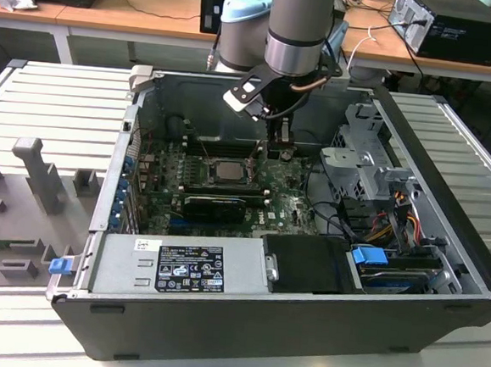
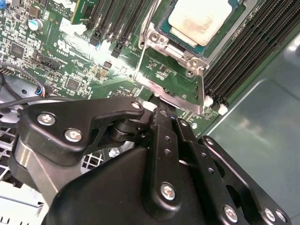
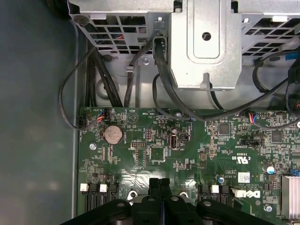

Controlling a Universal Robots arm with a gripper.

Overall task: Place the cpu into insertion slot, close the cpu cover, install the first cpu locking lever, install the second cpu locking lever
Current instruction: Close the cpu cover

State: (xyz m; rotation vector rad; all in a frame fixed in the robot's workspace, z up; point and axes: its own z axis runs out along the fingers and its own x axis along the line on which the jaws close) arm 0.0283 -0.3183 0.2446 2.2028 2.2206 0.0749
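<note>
Up close in the second wrist view, your claw (image 2: 157, 108) is closed right up, tips at a thin metal lever (image 2: 145, 82) on the motherboard (image 2: 84, 56); you cannot tell whether anything is pinched between them. Just beyond that lever the cpu (image 2: 199, 18) lies flat in the insertion slot (image 2: 164, 24), the silver cpu cover (image 2: 159, 41) standing open by your claw's tips, long black memory slots (image 2: 243, 51) alongside. Farther out, the exterior view shows the arm (image 1: 300, 26) reaching down into the open computer case (image 1: 302, 324) on the grey slatted surface (image 1: 56, 101).
</note>
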